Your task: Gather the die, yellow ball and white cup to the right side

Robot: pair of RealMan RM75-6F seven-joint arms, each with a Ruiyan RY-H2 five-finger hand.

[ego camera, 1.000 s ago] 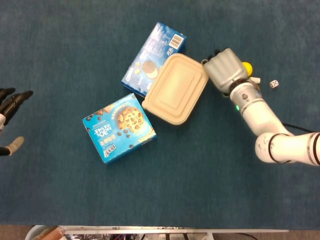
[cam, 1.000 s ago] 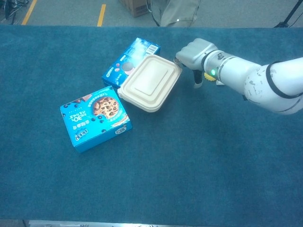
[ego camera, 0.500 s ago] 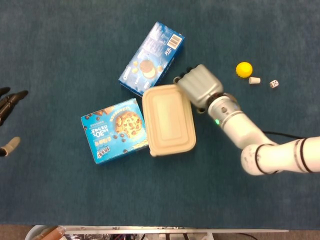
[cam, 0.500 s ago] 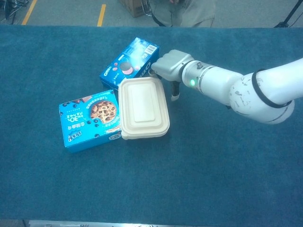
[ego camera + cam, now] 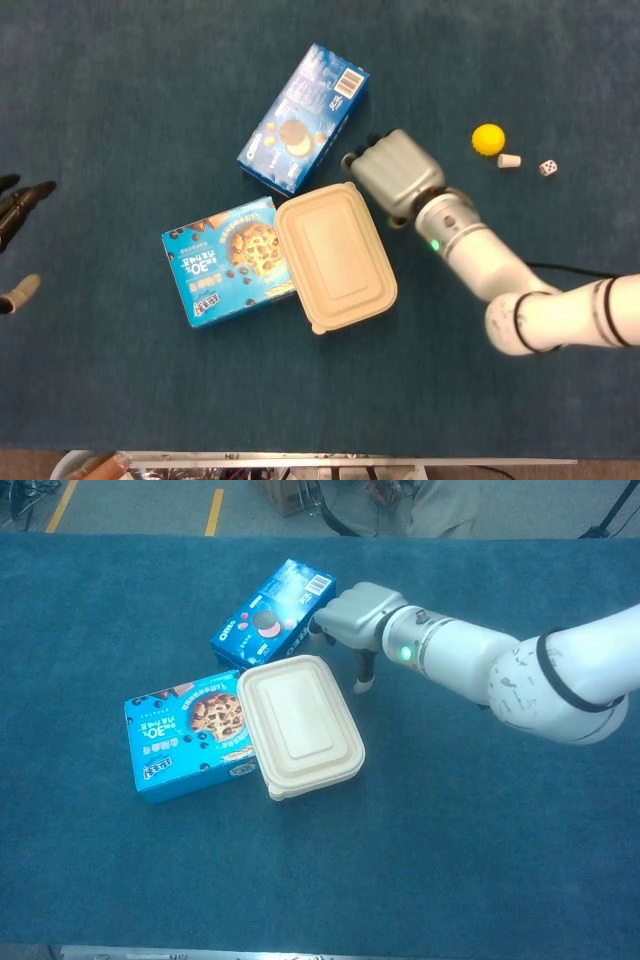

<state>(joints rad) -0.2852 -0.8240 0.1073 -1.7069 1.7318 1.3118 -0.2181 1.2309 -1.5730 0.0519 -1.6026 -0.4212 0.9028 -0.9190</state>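
Far off to the left of the busy hand, the left hand (image 5: 18, 215) sits at the table's edge with its fingers spread and nothing in it. Closer in, to the left of the right hand and a little toward the robot, lies a blue cookie box (image 5: 228, 261), and the tan lunch box (image 5: 335, 256) rests just beside it, touching its side. Another blue cookie box (image 5: 303, 116) lies just to the left of the right hand, on its far side. The right hand (image 5: 395, 176) is partly open with nothing in it, and its thumb points down near the lunch box's far corner. To the right of this hand, well apart from it, the yellow ball (image 5: 488, 139), the small white cup (image 5: 509, 160) lying on its side, and the die (image 5: 547, 168) sit close together. So the gathering looks just about done. Nothing stands between the hand and those three things.
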